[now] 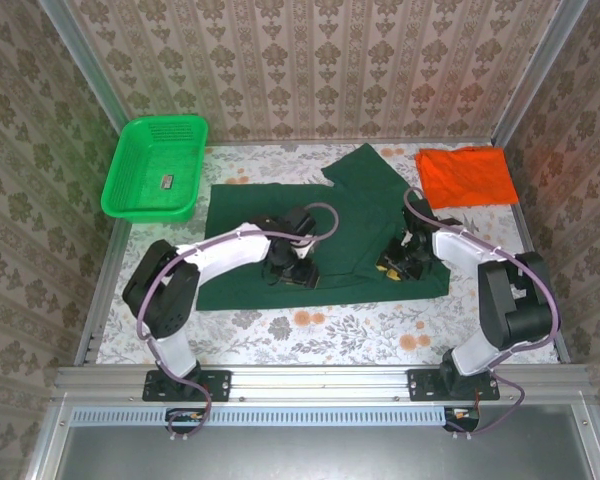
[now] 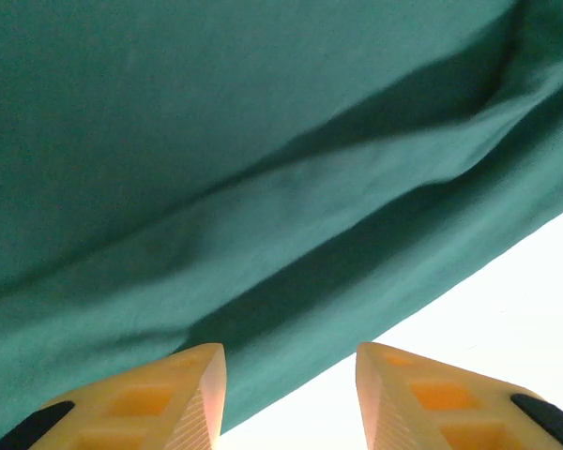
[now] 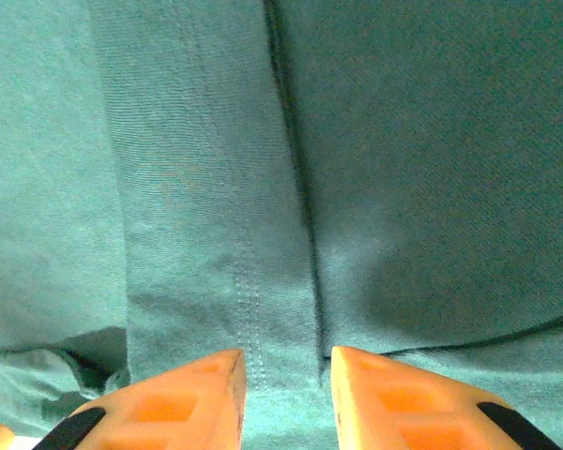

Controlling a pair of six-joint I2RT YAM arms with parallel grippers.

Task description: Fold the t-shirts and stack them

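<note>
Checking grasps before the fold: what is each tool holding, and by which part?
Right tool seems to pinch the dark green t-shirt at a stitched hem fold. Left tool straddles its edge, jaws apart; a hold cannot be told.

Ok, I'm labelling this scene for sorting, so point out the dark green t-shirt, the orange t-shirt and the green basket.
dark green t-shirt (image 1: 370, 210), top external view, middle of the cloth.
orange t-shirt (image 1: 467, 176), top external view, centre of the cloth.
green basket (image 1: 150, 212), top external view, near wall.
</note>
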